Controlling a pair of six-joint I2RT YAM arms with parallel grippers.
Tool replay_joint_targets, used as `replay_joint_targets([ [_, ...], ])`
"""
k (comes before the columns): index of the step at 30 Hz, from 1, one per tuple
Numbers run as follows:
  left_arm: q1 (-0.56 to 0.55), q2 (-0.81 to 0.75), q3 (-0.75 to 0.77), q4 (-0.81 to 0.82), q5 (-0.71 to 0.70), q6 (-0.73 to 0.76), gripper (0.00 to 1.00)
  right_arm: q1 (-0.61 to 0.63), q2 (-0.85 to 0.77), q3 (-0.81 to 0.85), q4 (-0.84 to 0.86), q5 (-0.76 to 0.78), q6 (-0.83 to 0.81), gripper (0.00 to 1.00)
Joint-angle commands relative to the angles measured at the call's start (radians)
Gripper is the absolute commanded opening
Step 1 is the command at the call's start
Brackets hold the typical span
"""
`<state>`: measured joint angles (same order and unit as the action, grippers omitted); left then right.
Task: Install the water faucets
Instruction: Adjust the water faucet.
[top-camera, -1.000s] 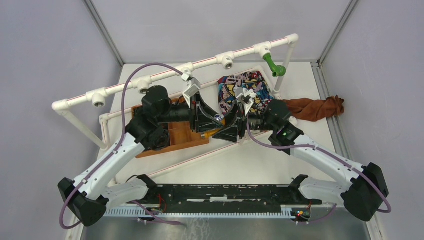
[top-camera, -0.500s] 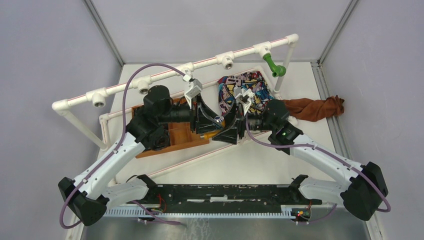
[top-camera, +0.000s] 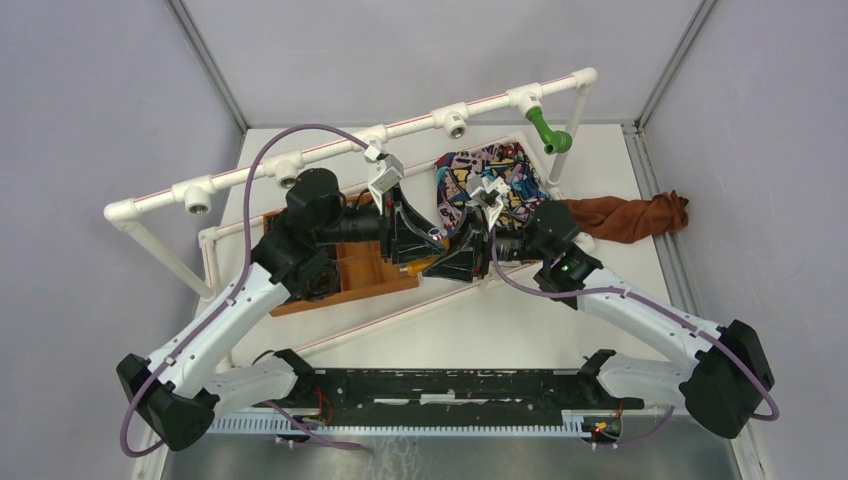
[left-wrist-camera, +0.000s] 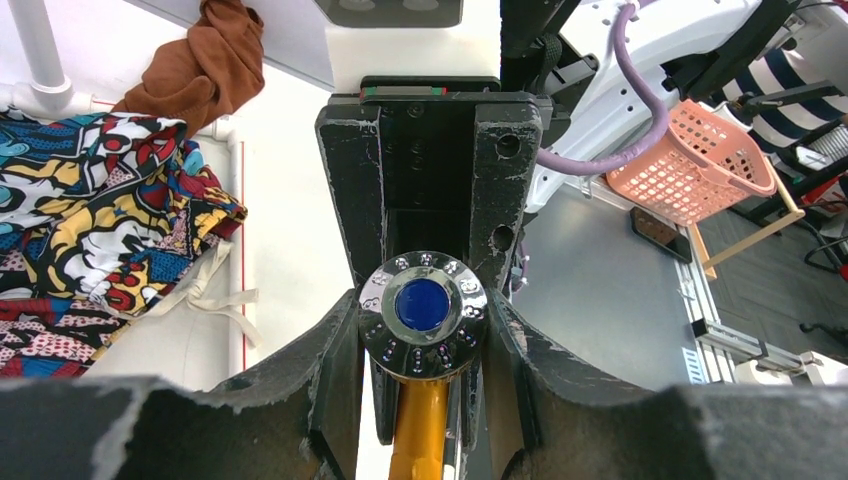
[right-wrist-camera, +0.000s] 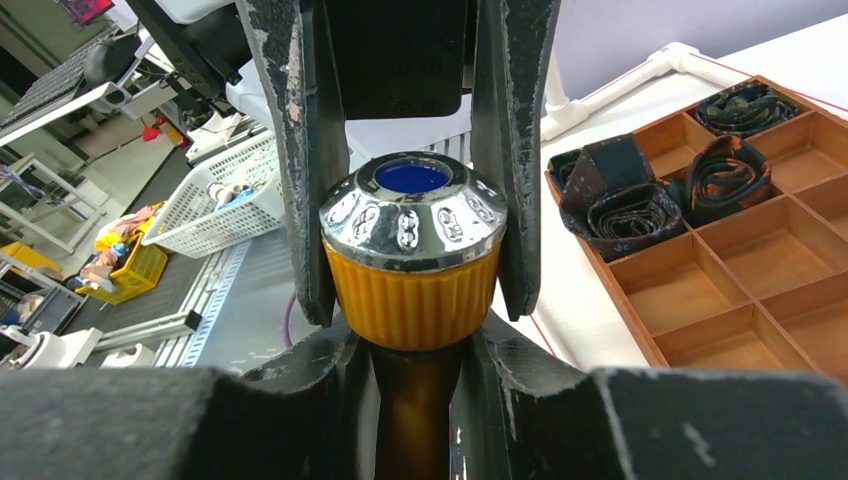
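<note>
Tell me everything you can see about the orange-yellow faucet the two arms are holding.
The orange-yellow faucet looks plastic: a ribbed knob topped by a shiny chrome cap with a blue centre, on a darker orange stem. It is held in mid-air: the left end effector clamps the knob, the right end effector the stem. Its spout is hidden.

Grey walls (top-camera: 90, 120) enclose the white table (top-camera: 520, 325); a pink basket (left-wrist-camera: 700, 160) stands beyond.
</note>
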<state>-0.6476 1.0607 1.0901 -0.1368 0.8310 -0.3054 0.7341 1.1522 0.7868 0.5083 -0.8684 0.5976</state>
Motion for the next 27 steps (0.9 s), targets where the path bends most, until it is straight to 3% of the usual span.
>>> replay_joint_targets([
  [1, -0.008, 0.016, 0.049, 0.004, 0.01, 0.016, 0.02, 0.014, 0.002, 0.002, 0.032, 0.032, 0.001, 0.0],
  [4, -0.008, 0.031, 0.062, 0.001, 0.008, 0.009, 0.02, 0.023, -0.017, -0.027, 0.073, 0.079, 0.001, 0.0],
  [5, -0.007, 0.037, 0.073, -0.006, -0.002, 0.011, 0.08, 0.023, -0.025, -0.035, 0.079, 0.102, 0.0, 0.0],
  [9, 0.003, 0.054, 0.135, -0.065, -0.062, 0.033, 0.69, 0.024, -0.068, -0.05, 0.006, 0.224, -0.073, 0.0],
  [12, 0.03, 0.045, 0.193, -0.133, -0.13, 0.058, 0.89, 0.023, -0.136, -0.046, -0.085, 0.367, -0.172, 0.0],
  [15, 0.054, 0.034, 0.268, -0.178, -0.185, 0.068, 0.99, 0.022, -0.202, -0.009, -0.22, 0.534, -0.298, 0.0],
  [20, 0.062, 0.073, 0.422, -0.245, -0.285, 0.083, 1.0, 0.021, -0.284, 0.058, -0.337, 0.798, -0.513, 0.0],
  [27, 0.069, 0.225, 0.639, -0.272, -0.411, 0.015, 1.0, 0.022, -0.31, 0.087, -0.248, 1.012, -0.863, 0.0],
])
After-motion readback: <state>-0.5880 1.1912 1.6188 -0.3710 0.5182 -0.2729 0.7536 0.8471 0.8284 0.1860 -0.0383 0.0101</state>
